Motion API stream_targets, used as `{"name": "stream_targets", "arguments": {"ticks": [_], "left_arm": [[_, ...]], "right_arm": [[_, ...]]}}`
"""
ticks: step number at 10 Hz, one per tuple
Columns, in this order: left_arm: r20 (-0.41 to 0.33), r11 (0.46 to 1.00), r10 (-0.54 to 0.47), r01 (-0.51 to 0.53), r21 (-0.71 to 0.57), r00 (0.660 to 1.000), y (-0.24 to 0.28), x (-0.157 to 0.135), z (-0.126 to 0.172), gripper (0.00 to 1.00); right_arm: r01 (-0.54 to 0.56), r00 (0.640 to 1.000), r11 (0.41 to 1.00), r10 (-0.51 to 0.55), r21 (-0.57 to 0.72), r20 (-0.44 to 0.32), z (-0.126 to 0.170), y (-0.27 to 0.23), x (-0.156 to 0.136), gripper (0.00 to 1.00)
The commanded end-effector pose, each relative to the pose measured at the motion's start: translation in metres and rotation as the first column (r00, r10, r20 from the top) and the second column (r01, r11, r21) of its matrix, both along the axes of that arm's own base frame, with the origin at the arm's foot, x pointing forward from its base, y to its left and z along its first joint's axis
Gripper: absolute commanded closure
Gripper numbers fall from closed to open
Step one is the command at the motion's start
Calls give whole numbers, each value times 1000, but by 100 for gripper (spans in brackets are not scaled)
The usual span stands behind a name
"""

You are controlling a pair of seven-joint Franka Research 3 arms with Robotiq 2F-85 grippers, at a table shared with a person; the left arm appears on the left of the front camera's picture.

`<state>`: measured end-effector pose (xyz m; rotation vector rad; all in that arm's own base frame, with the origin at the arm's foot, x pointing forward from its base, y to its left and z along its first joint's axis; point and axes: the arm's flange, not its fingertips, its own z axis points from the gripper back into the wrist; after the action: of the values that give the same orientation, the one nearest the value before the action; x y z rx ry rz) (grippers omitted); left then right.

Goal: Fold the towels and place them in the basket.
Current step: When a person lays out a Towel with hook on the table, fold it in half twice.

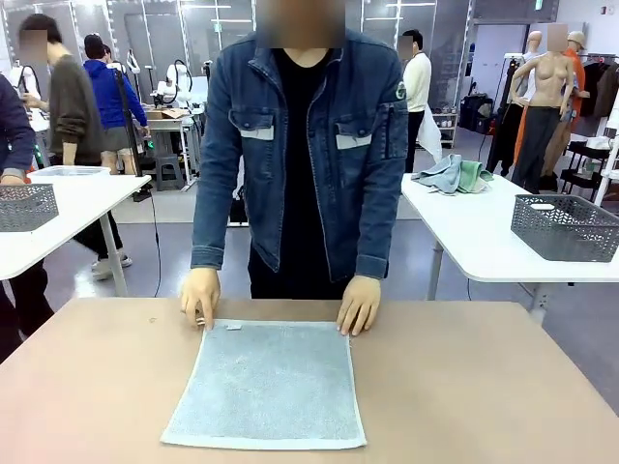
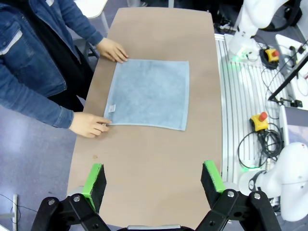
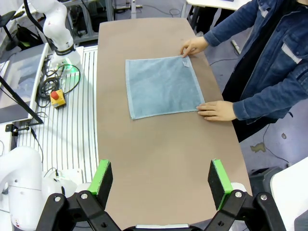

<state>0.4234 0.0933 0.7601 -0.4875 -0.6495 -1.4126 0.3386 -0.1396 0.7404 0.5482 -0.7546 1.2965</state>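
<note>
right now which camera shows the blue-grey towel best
The left wrist view: the towel lies flat, seen from above, all four edges and its label plain. The right wrist view shows it whole too, label fainter. The front view shows it foreshortened.

Brown table (image 1: 484, 387), white side tables (image 1: 474, 237) behind, grey floor (image 1: 160, 266)

Low front view across table (image 1: 484, 387) toward person (image 1: 300, 145); high wrist views from opposite ends, towel (image 1: 266, 387) common.
</note>
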Motion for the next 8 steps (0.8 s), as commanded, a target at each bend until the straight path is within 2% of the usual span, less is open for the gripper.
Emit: {"name": "stream_targets", "arguments": {"ticks": [1, 5, 8], "left_arm": [[5, 1000, 1, -1, 1, 1000, -2, -2, 0, 0], [0, 1000, 0, 0, 0, 1000, 0, 0, 0, 0], [30, 989, -36, 31, 146, 999, -73, -11, 6, 0]], "right_arm": [[0, 1000, 1000, 0, 2, 2, 0, 0, -1, 0], [0, 1000, 1000, 0, 0, 0, 0, 0, 0, 0], [-58, 998, 991, 54, -121, -35, 5, 60, 0, 0]]}}
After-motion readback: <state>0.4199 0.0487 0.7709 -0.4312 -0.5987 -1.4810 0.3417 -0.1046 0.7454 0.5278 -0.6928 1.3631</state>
